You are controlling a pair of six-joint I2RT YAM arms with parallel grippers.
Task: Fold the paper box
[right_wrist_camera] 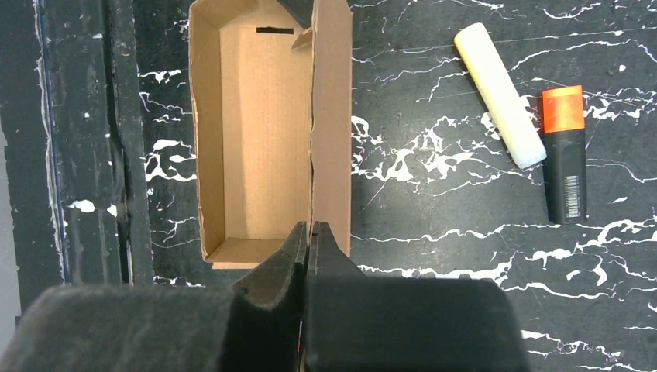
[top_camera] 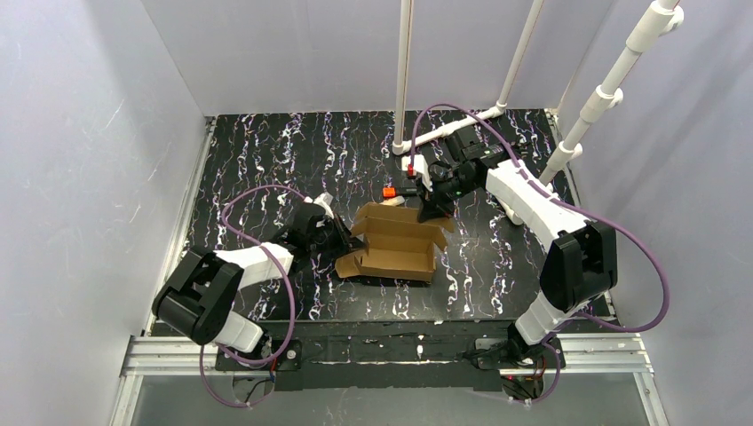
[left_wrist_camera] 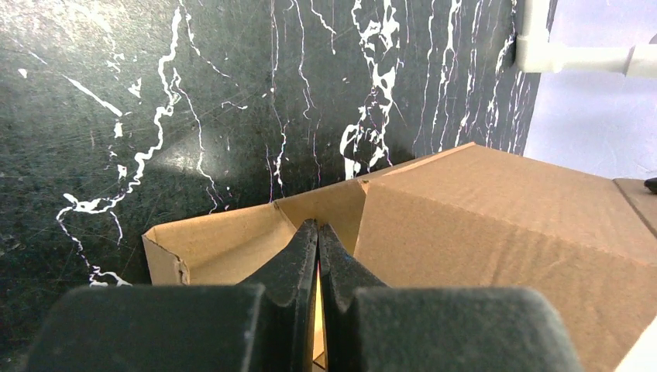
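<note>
The paper box [top_camera: 395,244] sits mid-frame on the black table [top_camera: 266,151], half formed. The base and long walls are up, but the top is open, the left-end flaps splay out and the lid is not yet closed. The left gripper [left_wrist_camera: 318,236] has its jaws pressed together on a left-end wall. The right gripper [right_wrist_camera: 308,236] is likewise pinched on the upper-right wall. A yellow marker [right_wrist_camera: 500,93] and an orange-capped marker [right_wrist_camera: 564,155] lie just above the box, probably clear of the folding.

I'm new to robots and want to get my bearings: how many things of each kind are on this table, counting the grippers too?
Paper box: 1
Markers: 2, a pale yellow marker and a black marker with an orange cap
Grippers: 2, the left gripper and the right gripper
Total: 5
</note>
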